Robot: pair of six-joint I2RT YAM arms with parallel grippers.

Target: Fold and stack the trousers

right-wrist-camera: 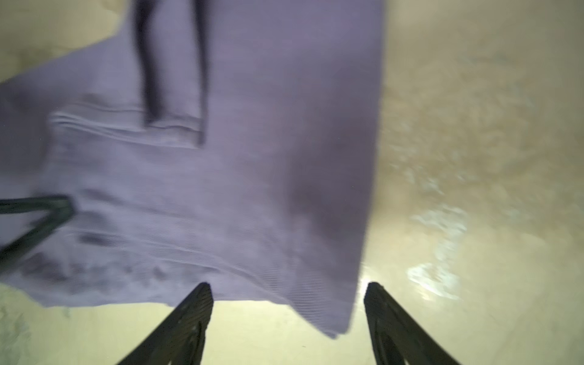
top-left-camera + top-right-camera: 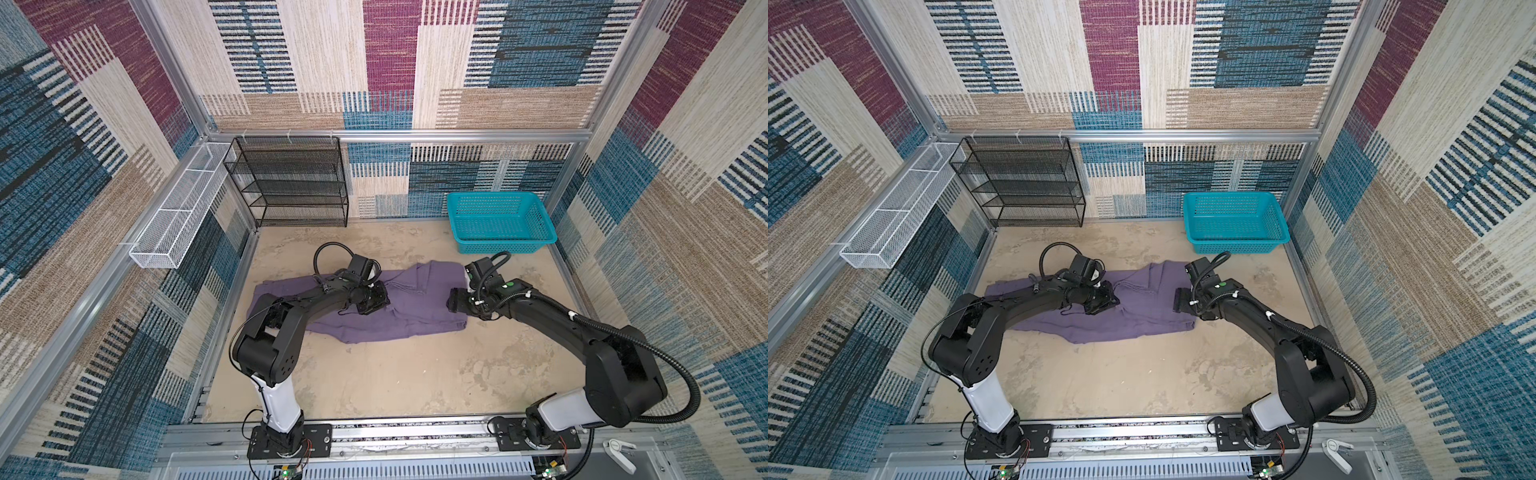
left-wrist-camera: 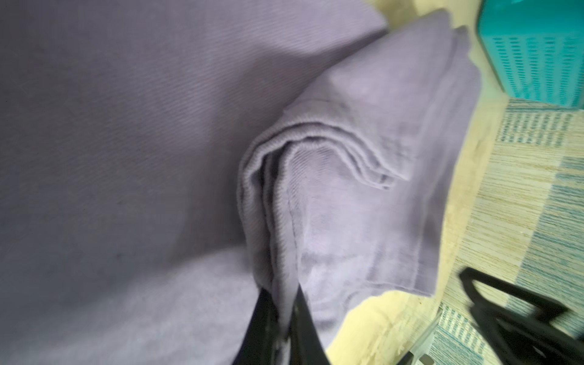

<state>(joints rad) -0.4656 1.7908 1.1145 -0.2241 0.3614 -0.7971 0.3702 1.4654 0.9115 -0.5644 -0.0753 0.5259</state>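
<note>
Trousers [image 2: 415, 309] are lying in a long, half-folded band across the surface [image 2: 395, 374], near the basket [image 2: 498, 222] but outside it. The left arm [image 2: 316, 299] is pinching a bunched fold near the middle with its jaws. The right arm [image 2: 540, 307] is holding its jaws spread around a loose corner, gripping nothing. If the left is pulling alone, I'm guessing the thin layers are going to slip apart and the fold will drag crooked.

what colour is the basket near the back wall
The basket is teal, clearest in a top view.
</note>
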